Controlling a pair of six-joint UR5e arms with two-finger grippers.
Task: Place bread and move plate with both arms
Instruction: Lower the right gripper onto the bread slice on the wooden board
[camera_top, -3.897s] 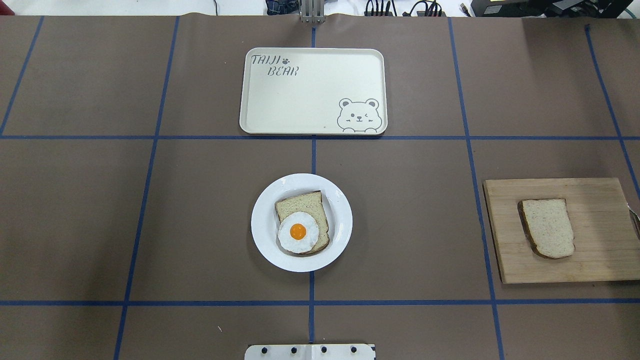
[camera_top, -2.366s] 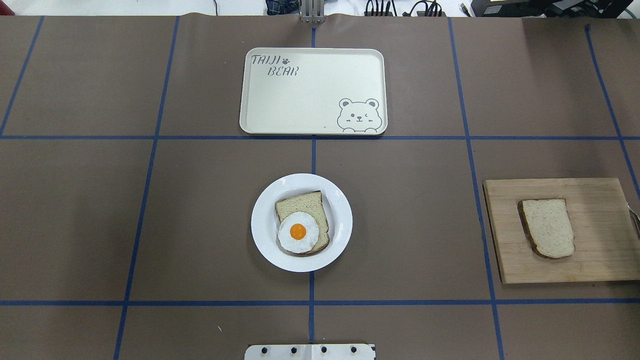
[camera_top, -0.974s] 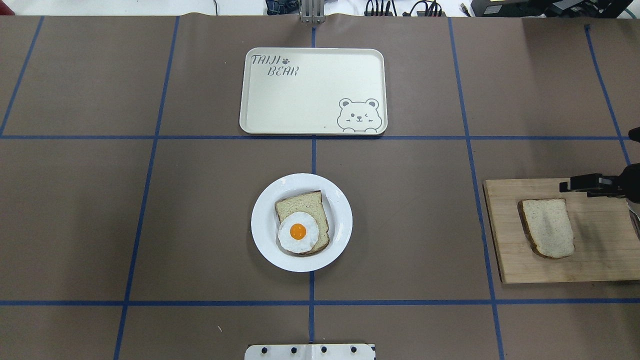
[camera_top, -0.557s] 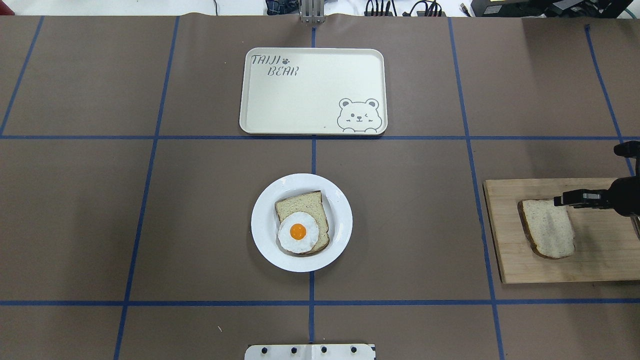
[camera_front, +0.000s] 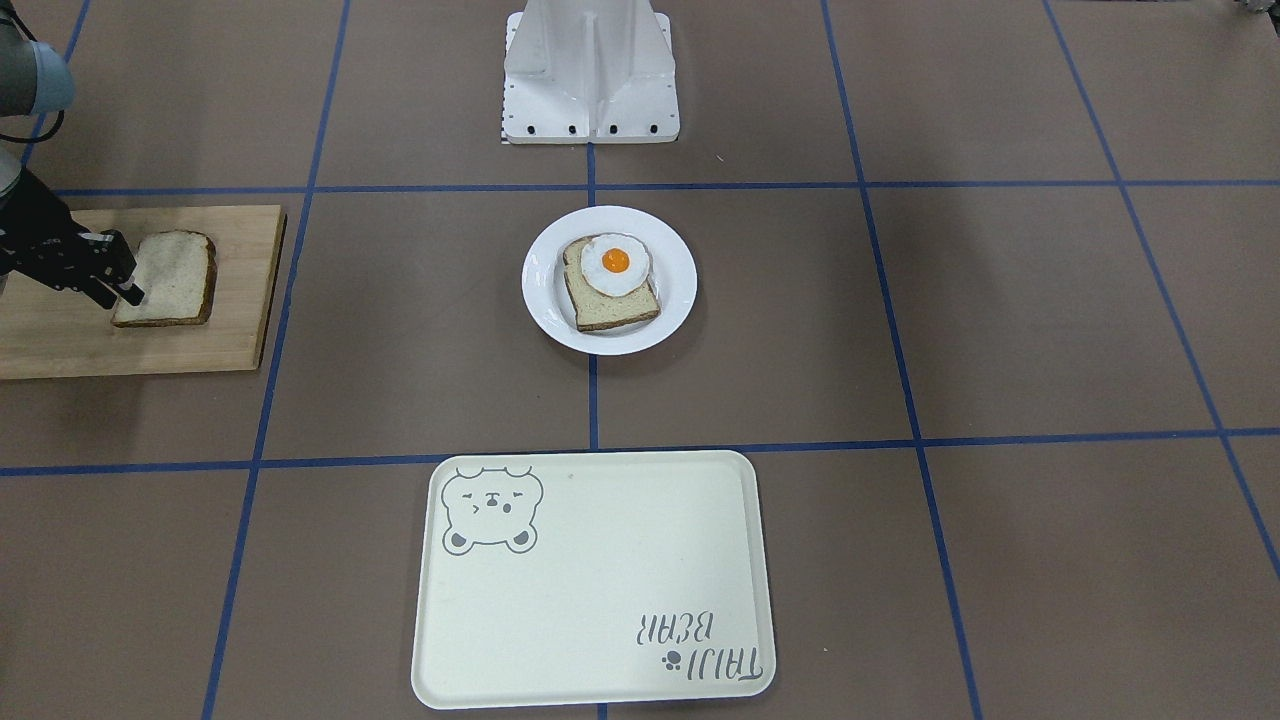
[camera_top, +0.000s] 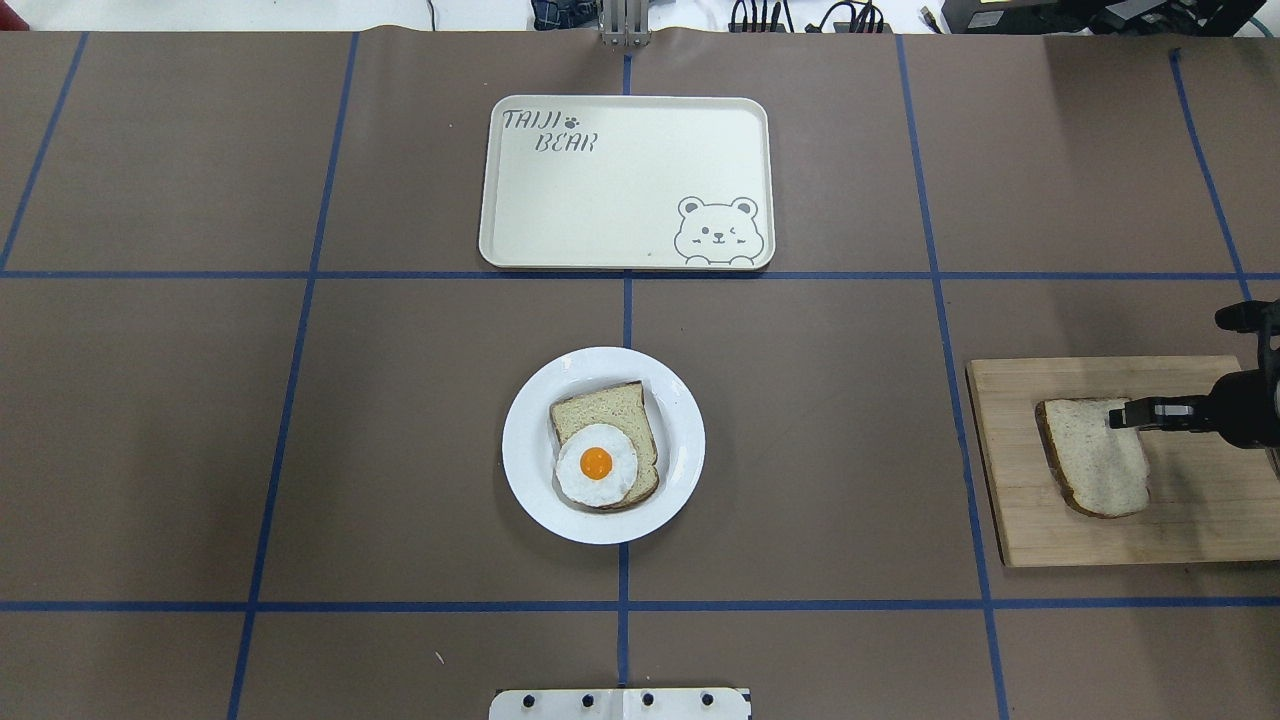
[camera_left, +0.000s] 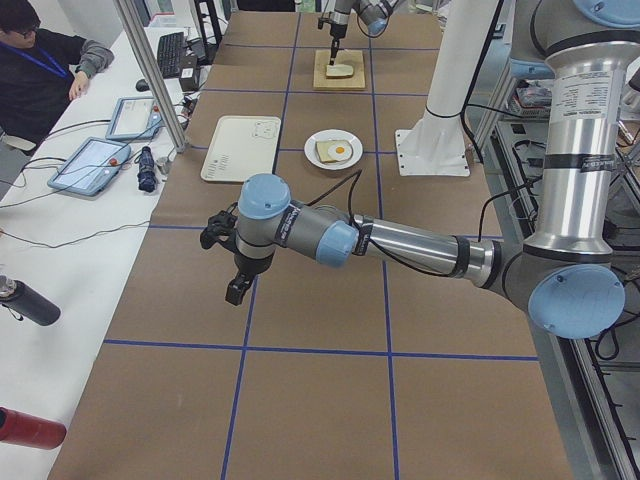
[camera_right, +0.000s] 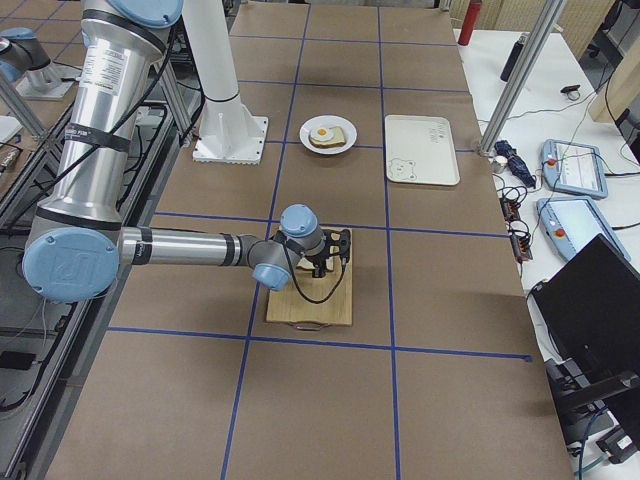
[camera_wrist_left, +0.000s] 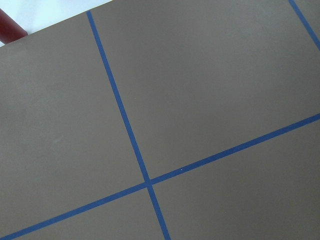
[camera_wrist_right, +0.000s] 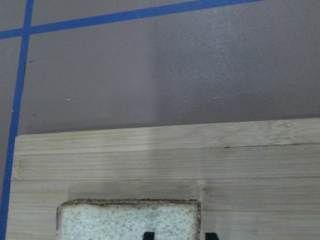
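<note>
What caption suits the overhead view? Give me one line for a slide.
Right gripper poised over the bread on the wooden board; egg toast on the plate, tray beyond.

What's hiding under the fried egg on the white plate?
A slice of bread lies under the fried egg, and the plate is under both. The egg covers part of the slice, so that part cannot be seen.

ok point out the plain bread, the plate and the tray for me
bread (camera_top: 1095, 465), overhead view, middle of the pale crumb
plate (camera_top: 525, 445), overhead view, bare left rim
tray (camera_top: 600, 200), overhead view, bare middle of its floor
</note>
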